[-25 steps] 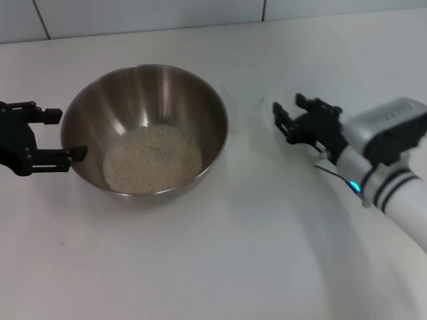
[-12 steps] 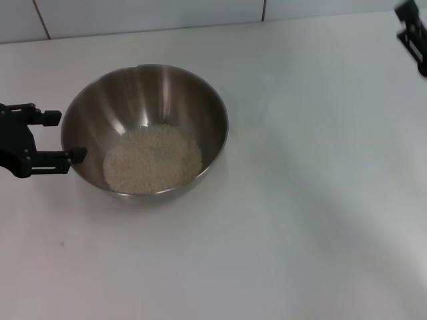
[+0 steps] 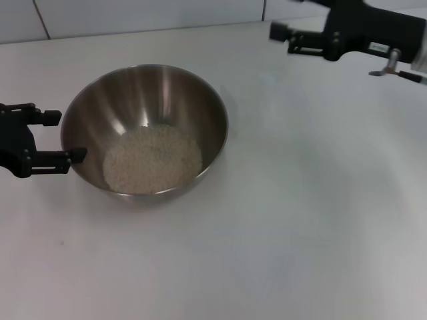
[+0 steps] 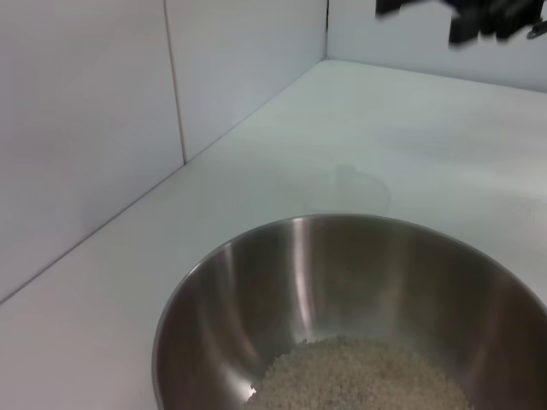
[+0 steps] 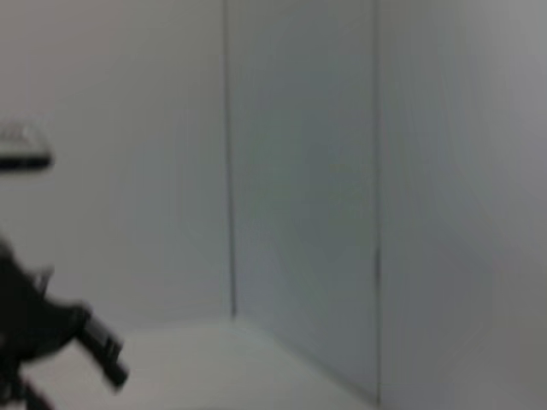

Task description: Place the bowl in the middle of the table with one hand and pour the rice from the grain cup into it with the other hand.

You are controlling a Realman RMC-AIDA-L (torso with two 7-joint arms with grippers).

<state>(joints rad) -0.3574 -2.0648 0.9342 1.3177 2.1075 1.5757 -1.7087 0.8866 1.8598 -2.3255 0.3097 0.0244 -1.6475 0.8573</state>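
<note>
The steel bowl (image 3: 147,107) stands on the white table (image 3: 267,233), left of centre, and holds a flat heap of rice (image 3: 152,159). It also shows in the left wrist view (image 4: 342,282) with the rice (image 4: 359,380). My left gripper (image 3: 70,135) is open at the bowl's left rim, its fingers either side of the wall. The translucent grain cup (image 4: 346,186) stands upright on the table just beyond the bowl and is only faint in the head view. My right gripper (image 3: 287,17) is open, empty and raised at the far right, apart from the cup.
A tiled white wall (image 3: 147,17) runs along the table's far edge and meets a side wall in a corner (image 4: 326,34). The right gripper shows as a dark blur (image 4: 479,17) in the left wrist view.
My right gripper has lifted away from beside the cup, swung off to the far right, and now hangs high at the back right. The left gripper, bowl and rice have not moved.
</note>
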